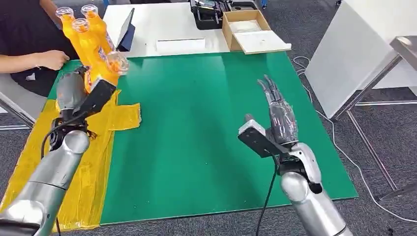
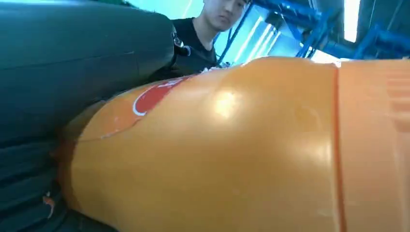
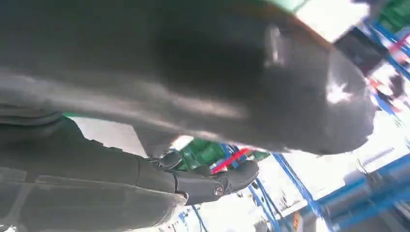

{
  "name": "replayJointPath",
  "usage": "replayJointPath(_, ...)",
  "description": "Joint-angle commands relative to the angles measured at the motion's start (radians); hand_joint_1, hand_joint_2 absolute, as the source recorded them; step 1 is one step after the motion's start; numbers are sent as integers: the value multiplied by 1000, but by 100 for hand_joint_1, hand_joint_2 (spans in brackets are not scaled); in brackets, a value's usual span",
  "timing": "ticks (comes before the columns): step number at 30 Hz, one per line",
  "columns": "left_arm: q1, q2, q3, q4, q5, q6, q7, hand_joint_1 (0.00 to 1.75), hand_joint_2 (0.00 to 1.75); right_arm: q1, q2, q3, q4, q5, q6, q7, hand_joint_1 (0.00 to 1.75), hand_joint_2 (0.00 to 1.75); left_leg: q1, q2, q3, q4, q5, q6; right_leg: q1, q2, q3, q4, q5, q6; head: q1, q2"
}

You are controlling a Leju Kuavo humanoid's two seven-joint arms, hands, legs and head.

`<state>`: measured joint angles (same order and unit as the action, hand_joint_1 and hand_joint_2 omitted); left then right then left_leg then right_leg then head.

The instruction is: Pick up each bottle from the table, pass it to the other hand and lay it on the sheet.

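**Operator:** Green mat (image 1: 206, 123) covers most of the table from where I sit, and the broad middle of it is bare, so I have open room between the two arms. Its near edge runs beneath both forearms; its far edge meets a white board (image 1: 167, 29).

**Second:** What crowds the mat?

**Operator:** On its left side lies the yellow sheet (image 1: 98, 162), crumpled, spilling over the mat's left and near edges. At the mat's far left corner stand three orange bottles (image 1: 81, 29), upright and close together, and a person's hand (image 1: 49, 59) rests just beside them. Beyond the far edge sits a cardboard box (image 1: 248, 32), with a black case (image 1: 209, 14) next to it. Off the mat's right side a white panel (image 1: 354, 54) leans on a metal frame, well apart from my right arm.

**Second:** And the hands?

**Operator:** My left robot hand (image 1: 74, 93) is raised over the mat's far left part and grips a fourth orange bottle (image 1: 105, 69), tilted, its cap towards the mat's middle. The left wrist view shows that bottle's body pressed against the thumb (image 2: 82, 58). My right robot hand (image 1: 280, 115) hovers over the mat's right half, fingers (image 1: 270, 91) straight, apart and pointing away from me, holding nothing.
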<state>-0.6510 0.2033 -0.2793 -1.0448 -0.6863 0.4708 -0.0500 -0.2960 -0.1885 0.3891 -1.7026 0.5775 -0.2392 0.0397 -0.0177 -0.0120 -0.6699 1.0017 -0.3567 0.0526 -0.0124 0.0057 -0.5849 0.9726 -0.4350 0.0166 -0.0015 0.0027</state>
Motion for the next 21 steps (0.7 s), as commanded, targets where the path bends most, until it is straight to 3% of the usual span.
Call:
replayJointPath(1, 7, 58, -69, 292, -106, 51, -31, 175, 175, -35, -70, -80, -79, -120, -14, -67, 0, 0, -1, 1, 12, -2, -4, -7, -1, -1, 12, -1, -4, -2, -1, 0)
replayJointPath(2, 11, 61, -69, 296, -112, 54, -31, 175, 175, -38, -69, -75, -72, -124, -16, -69, 0, 0, -1, 0, 3, 0, -1, -3, 0, 0, 3, -1, -1, -1, 0, 0)
replayJointPath(6, 29, 57, -99, 360, -183, 48, -16, 175, 175, -54, -74, -47, -70, -155, -23, -82, 0, 0, 0, 2, 14, -2, -5, -8, -1, 1, 13, -2, -4, -3, 0, 0)
replayJointPath(7, 29, 55, -100, 366, -185, 45, -15, 175, 175, -53, -75, -46, -73, -155, -23, -82, 0, 0, -1, 1, 4, -1, -1, -3, -1, 2, 3, -1, -1, -1, 0, 0)
replayJointPath(18, 9, 4, -198, 539, -313, 45, -8, 175, 175, -14, -75, -43, -146, -151, -39, -96, 0, 0, 0, -3, 10, 0, -4, -6, 0, -2, 11, -1, -4, -2, 0, 0)
replayJointPath(19, 13, -2, -201, 548, -313, 42, -12, 145, 175, -14, -77, -40, -146, -149, -32, -97, 0, 0, 0, -3, 7, -1, -2, -5, 0, -2, 7, -1, -3, -2, 0, 0)
replayJointPath(20, 13, -2, -201, 548, -313, 42, -12, 0, 175, -14, -77, -40, -146, -149, -32, -97, 0, 0, 0, -3, 5, -1, -1, -3, 0, -2, 5, -1, -2, -1, 0, 0)
replayJointPath(21, 13, -9, -205, 565, -315, 35, -14, 0, 0, -17, -75, -40, -141, -147, -24, -97, 0, 0, 0, -4, 7, -1, -2, -5, 0, -3, 8, -1, -3, -2, 0, 0)
